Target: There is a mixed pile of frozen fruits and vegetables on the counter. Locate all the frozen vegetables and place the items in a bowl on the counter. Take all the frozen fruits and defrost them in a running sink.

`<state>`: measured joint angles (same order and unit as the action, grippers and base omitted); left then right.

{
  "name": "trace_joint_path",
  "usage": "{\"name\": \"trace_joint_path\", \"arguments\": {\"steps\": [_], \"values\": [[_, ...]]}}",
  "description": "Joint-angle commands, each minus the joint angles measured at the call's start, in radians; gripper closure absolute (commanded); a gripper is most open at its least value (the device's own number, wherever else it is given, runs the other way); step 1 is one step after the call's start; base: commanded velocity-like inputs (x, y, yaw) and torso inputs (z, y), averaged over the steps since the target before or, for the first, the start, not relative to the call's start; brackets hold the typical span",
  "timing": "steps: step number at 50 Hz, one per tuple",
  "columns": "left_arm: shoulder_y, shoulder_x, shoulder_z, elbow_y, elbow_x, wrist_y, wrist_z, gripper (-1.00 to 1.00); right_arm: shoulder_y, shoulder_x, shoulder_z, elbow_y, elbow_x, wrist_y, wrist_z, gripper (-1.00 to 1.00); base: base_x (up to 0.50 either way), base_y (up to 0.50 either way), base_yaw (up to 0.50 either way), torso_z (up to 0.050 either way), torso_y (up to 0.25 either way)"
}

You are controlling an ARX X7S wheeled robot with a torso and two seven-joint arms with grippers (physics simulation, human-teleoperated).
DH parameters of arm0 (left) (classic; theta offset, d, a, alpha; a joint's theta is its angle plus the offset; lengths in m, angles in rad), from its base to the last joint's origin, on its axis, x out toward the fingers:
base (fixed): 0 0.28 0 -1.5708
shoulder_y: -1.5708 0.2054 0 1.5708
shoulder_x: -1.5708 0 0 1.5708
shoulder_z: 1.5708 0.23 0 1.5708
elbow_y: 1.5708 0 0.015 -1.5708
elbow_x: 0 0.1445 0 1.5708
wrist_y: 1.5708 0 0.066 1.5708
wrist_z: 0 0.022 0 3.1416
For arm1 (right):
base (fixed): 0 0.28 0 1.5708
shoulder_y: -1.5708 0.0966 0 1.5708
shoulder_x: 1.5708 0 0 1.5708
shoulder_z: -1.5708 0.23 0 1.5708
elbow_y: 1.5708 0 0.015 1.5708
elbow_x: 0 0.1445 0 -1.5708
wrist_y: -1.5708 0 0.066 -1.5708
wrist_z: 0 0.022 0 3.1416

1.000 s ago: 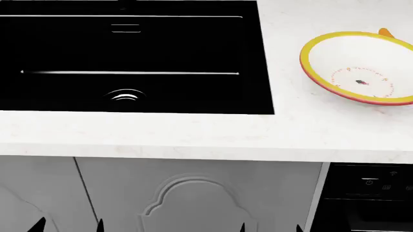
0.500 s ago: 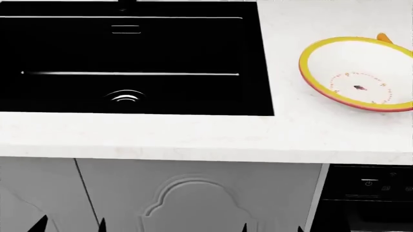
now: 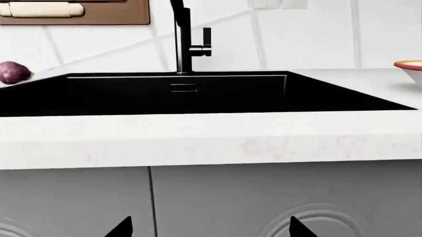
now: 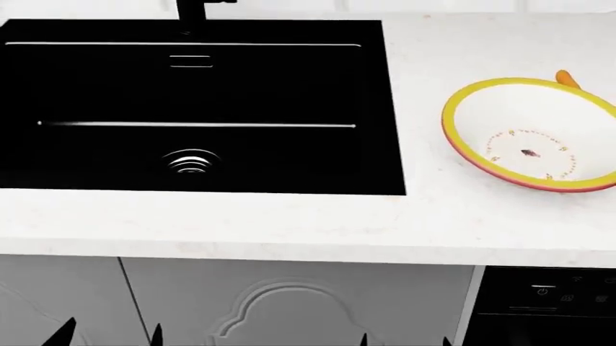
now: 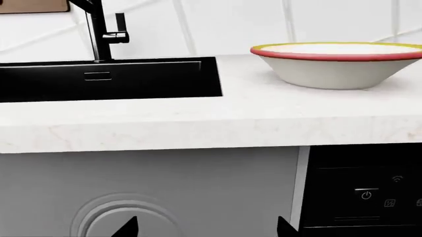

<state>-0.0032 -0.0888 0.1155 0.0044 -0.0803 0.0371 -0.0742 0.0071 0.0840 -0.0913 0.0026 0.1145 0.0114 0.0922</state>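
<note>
Left gripper (image 4: 108, 334): only two black fingertips show at the lower edge of the head view, spread well apart with nothing between them; they sit low, in front of the cabinet doors and below the counter edge.
Right gripper (image 4: 405, 339): two black fingertips likewise peek in at the lower edge, set wide with an empty gap, level with the left pair and also below the worktop.
Arms: neither arm's links are visible, so the pose beyond the fingertips cannot be told.
Cabinet door (image 4: 279, 310): grey front with a raised arched panel, directly behind the fingertips.
Appliance panel (image 5: 369, 192): black, to the right of the cabinet; it carries small pale symbols, including a power icon and a wireless icon; no words can be read.
Counter (image 4: 288, 223): one white, faintly speckled worktop with a thick front edge.
Sink (image 4: 192, 108): one black rectangular basin sunk in the counter, with one round drain.
Tap (image 3: 188, 37): one tall black tap with a side lever, behind the basin.
Bowl (image 4: 462, 108): one, white with a yellow rim and red-orange outer edge, empty, on the counter right of the sink.
Carrot (image 4: 568, 78): one orange tip showing just behind the bowl's far rim.
Eggplant (image 3: 13, 72): one purple rounded item on the counter left of the sink.
</note>
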Motion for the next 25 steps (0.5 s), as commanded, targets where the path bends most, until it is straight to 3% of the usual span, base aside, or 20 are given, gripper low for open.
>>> {"name": "trace_joint_path", "arguments": {"steps": [1, 11, 17, 20, 25], "values": [[0.006, -0.016, 0.013, 0.004, -0.018, 0.004, -0.012, -1.00, 0.004, 0.015, -0.016, 0.003, 0.012, 0.000, 0.015, -1.00, 0.00, 0.00, 0.00, 0.050, 0.000], [-0.004, -0.020, 0.018, -0.004, -0.037, -0.010, -0.026, -1.00, 0.003, 0.025, -0.029, 0.001, 0.025, -0.004, 0.024, -1.00, 0.00, 0.00, 0.00, 0.050, 0.000], [0.011, -0.027, 0.012, 0.034, -0.060, -0.026, -0.037, -1.00, 0.002, 0.034, -0.046, -0.036, 0.008, 0.036, 0.045, -1.00, 0.00, 0.00, 0.00, 0.000, 0.000], [-0.011, -0.044, 0.034, 0.095, -0.002, -0.049, -0.060, -1.00, 0.032, 0.060, -0.046, -0.108, -0.023, 0.100, 0.068, -1.00, 0.00, 0.00, 0.00, 0.000, 0.000], [-0.101, -0.051, 0.023, 0.237, -0.047, -0.258, -0.077, -1.00, 0.163, 0.094, -0.030, -0.254, 0.010, 0.290, 0.065, -1.00, 0.00, 0.00, 0.00, 0.000, 0.000]]}}
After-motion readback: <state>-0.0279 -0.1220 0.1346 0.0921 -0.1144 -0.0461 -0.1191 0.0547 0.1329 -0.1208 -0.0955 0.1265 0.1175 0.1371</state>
